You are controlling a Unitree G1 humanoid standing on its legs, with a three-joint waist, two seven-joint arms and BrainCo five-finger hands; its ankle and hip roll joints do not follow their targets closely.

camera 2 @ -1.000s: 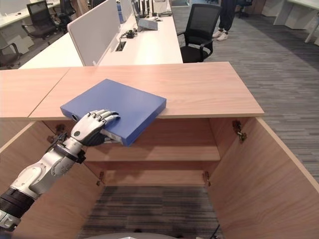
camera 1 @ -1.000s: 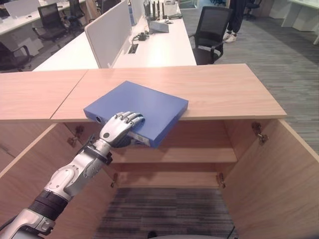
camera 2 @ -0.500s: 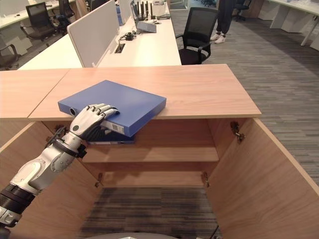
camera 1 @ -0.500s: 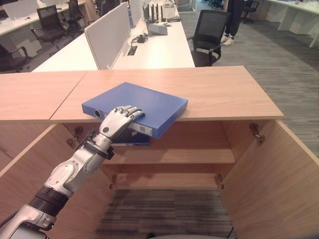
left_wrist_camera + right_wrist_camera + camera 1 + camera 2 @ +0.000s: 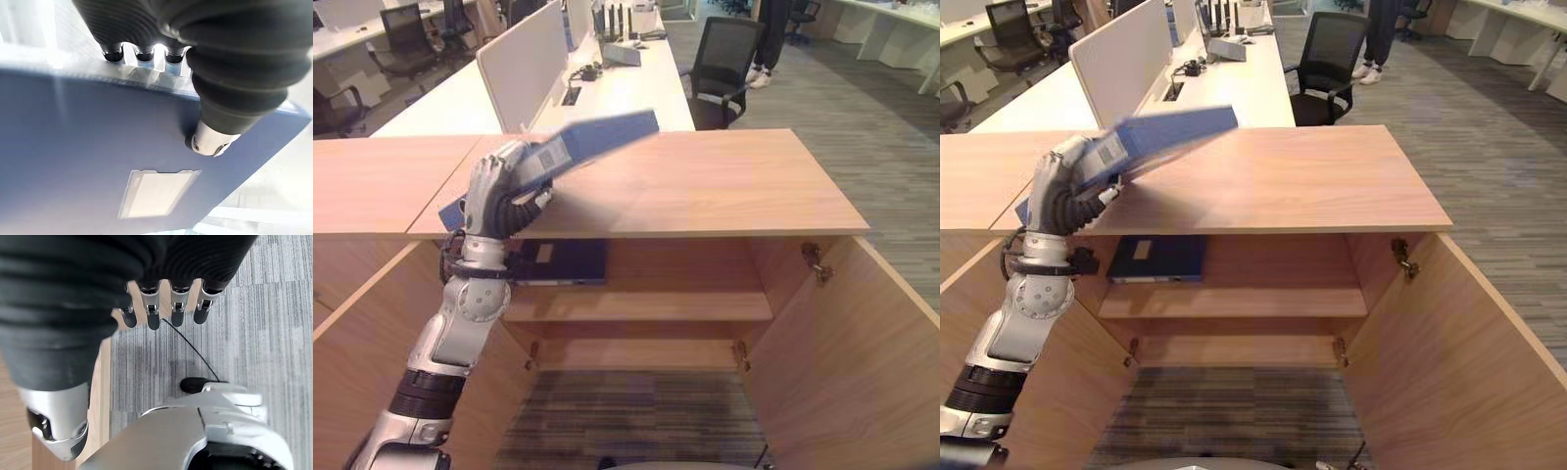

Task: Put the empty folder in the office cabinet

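My left hand (image 5: 497,192) is shut on the spine end of a blue folder (image 5: 599,136) and holds it in the air over the left part of the wooden cabinet top (image 5: 734,186). The folder tilts, its far end higher. In the left wrist view the thumb (image 5: 211,140) presses on the folder's face (image 5: 73,147) near a white label, with the fingers curled over its edge. The cabinet stands open below, with an upper shelf (image 5: 656,305). My right hand (image 5: 153,313) hangs over the carpet with its fingers relaxed and holds nothing.
A second, darker blue folder (image 5: 558,262) lies flat on the left of the upper shelf. Both cabinet doors (image 5: 862,352) stand open towards me. Behind the cabinet are white desks with a partition (image 5: 519,64), a black office chair (image 5: 724,64) and a person's legs (image 5: 771,39).
The left hand has lifted the blue folder off the cabinet top, where it lay flat overhanging the front edge, and swung it up and back. The darker folder on the shelf now shows fully.
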